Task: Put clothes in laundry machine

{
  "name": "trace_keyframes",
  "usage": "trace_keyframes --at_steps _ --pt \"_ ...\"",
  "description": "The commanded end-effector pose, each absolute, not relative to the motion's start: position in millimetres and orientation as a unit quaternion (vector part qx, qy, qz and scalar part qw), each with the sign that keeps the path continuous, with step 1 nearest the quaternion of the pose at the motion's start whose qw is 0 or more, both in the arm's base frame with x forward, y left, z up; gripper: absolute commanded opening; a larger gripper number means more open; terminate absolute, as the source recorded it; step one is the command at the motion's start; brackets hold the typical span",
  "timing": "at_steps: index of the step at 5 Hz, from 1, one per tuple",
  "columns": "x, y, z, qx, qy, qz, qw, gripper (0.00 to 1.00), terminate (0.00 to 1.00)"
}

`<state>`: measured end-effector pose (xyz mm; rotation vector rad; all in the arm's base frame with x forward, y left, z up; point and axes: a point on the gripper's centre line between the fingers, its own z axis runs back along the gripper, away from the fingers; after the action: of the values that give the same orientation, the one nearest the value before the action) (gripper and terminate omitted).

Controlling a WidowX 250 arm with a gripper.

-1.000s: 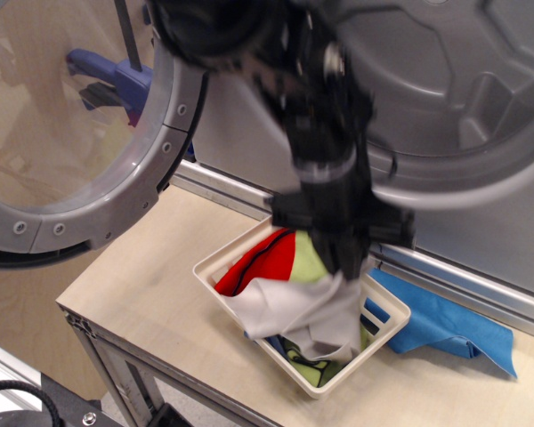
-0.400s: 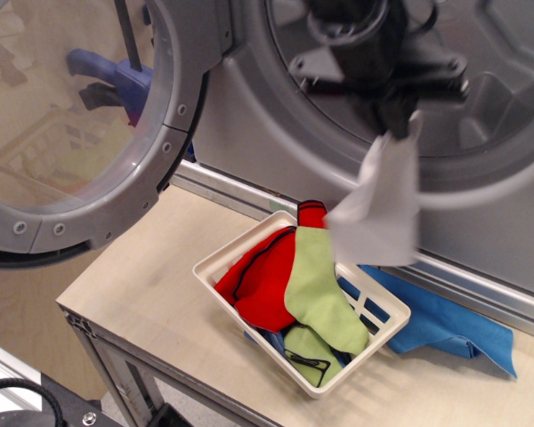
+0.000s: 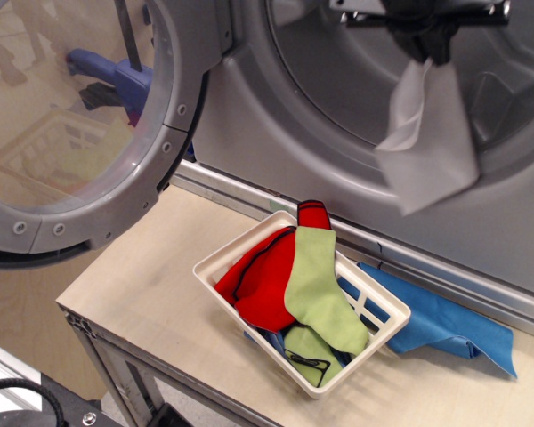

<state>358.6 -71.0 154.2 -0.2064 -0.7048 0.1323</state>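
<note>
My gripper (image 3: 438, 46) is at the top of the view, in front of the laundry machine's (image 3: 249, 116) round drum mouth, shut on a pale grey cloth (image 3: 427, 147) that hangs down from it. A red cloth with black trim (image 3: 262, 276) and a lime green cloth (image 3: 319, 285) lie in the white slotted basket (image 3: 215, 260) on the table. A second lime green piece (image 3: 304, 354) lies lower in the basket. A blue cloth (image 3: 445, 325) lies on the table to the basket's right. The round door (image 3: 116, 187) with its clear window stands open on the left.
The wooden table's (image 3: 133, 285) front edge runs along the lower left. A metal sill (image 3: 240, 200) runs between the table and the machine. A blue clamp-like object (image 3: 107, 76) shows through the door window.
My gripper has lifted the pale grey cloth out of the basket and carried it up and right to the drum mouth. The red and green cloths are uncovered in the basket.
</note>
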Motion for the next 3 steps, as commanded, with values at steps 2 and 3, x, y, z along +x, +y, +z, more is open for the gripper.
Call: trace_keyframes --at_steps 2,3 --pt "395.2 -51.1 150.9 -0.055 -0.397 0.074 0.913 0.00 0.00" --pt "400.2 -47.6 138.8 -0.037 -0.398 0.069 0.914 0.00 0.00"
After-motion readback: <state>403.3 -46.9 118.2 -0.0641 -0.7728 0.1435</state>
